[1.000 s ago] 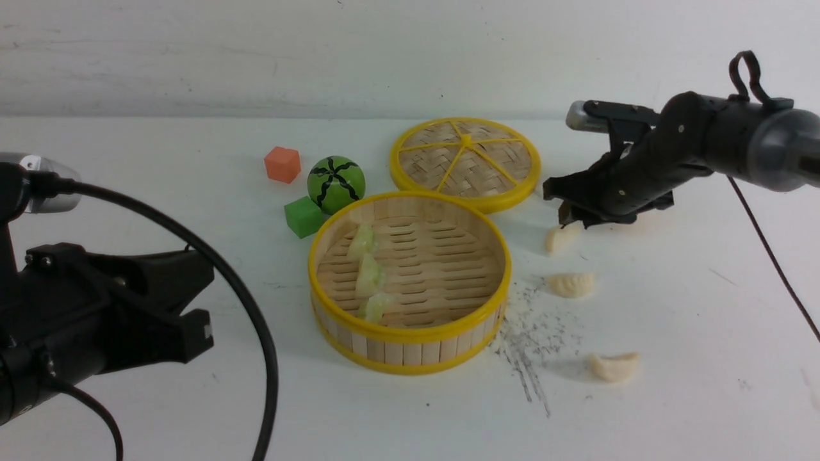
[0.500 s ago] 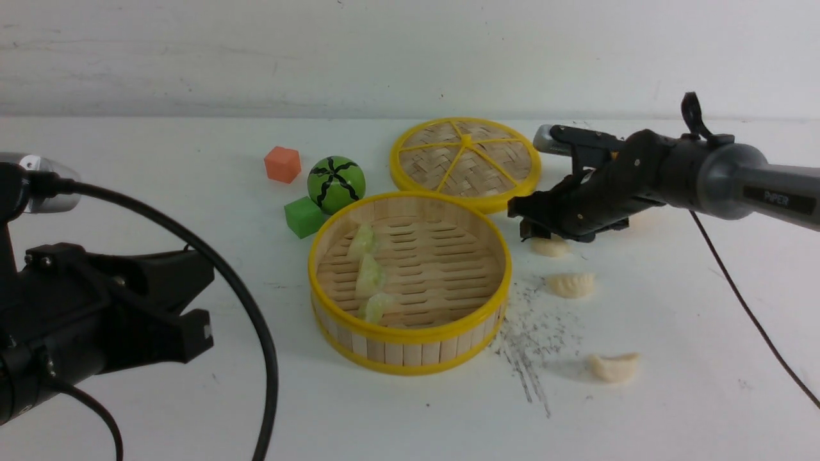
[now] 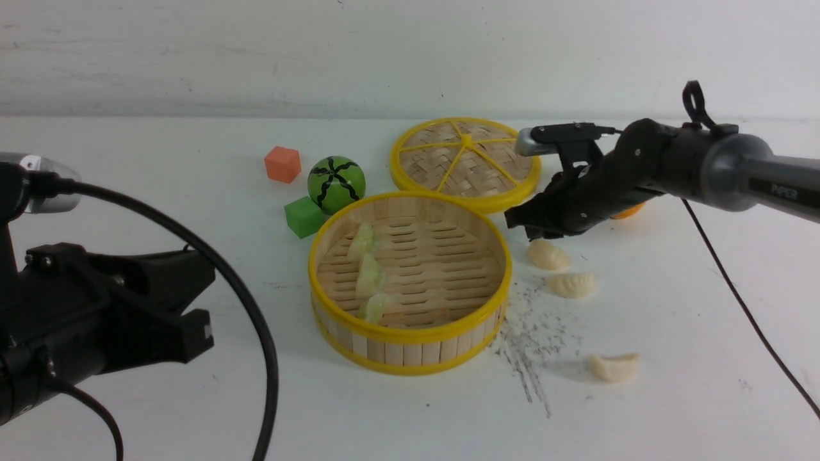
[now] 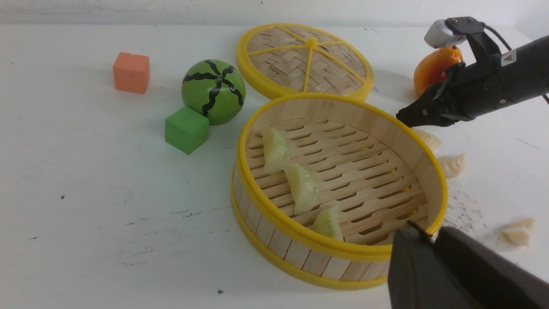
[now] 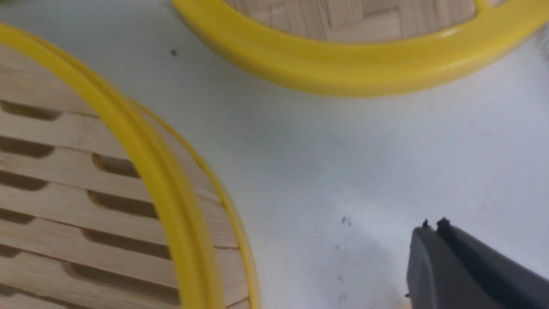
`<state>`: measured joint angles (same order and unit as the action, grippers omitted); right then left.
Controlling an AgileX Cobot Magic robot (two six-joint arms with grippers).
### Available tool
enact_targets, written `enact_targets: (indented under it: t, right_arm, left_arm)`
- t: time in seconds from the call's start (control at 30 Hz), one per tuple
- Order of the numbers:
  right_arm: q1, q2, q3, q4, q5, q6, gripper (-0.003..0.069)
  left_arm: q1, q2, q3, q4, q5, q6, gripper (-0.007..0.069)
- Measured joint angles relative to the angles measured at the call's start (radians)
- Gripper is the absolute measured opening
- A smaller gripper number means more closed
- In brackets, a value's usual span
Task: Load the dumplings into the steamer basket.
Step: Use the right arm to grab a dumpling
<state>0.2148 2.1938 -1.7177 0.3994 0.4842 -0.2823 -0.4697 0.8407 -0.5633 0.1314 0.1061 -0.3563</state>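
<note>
The steamer basket (image 3: 410, 333) stands mid-table with three pale green dumplings (image 3: 370, 276) in a row along its left side. Three cream-white dumplings lie on the table to its right: one (image 3: 548, 255) just below my right gripper's tips, one (image 3: 571, 284) beside it, and one (image 3: 615, 367) nearer the front. My right gripper (image 3: 514, 222) hangs low between the basket and the lid, shut with nothing between its fingers (image 5: 429, 240). My left gripper (image 4: 414, 229) is at the near left, fingers together and holding nothing.
The flat woven lid (image 3: 466, 160) lies behind the basket. A green striped ball (image 3: 336, 184), a green cube (image 3: 303, 216) and an orange cube (image 3: 282, 164) sit left of it. An orange pear (image 4: 435, 68) is behind my right arm. Dark scuffs (image 3: 528, 339) mark the table.
My right gripper moved left toward the basket and went from open to shut. The white dumpling just below its tips shifted slightly and stays on the table. The left arm has not moved.
</note>
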Motion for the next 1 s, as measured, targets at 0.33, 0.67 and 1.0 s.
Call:
enact_targets:
  t: [0.33,0.67,1.0]
  right_arm:
    - [-0.001,-0.093,0.000,-0.006,0.018,-0.004,-0.0012]
    - [-0.004,-0.036,0.000,-0.093,0.142,-0.040,0.0278]
    - [-0.004,0.034,0.000,-0.099,0.170,-0.042,0.0186]
  left_arm:
    - [0.000,0.000,0.000,0.000,0.000,0.000,0.0074]
    - [0.000,0.000,0.000,0.000,0.002,0.000,0.0083]
    - [0.000,-0.069,0.000,0.010,0.042,0.000,-0.0011]
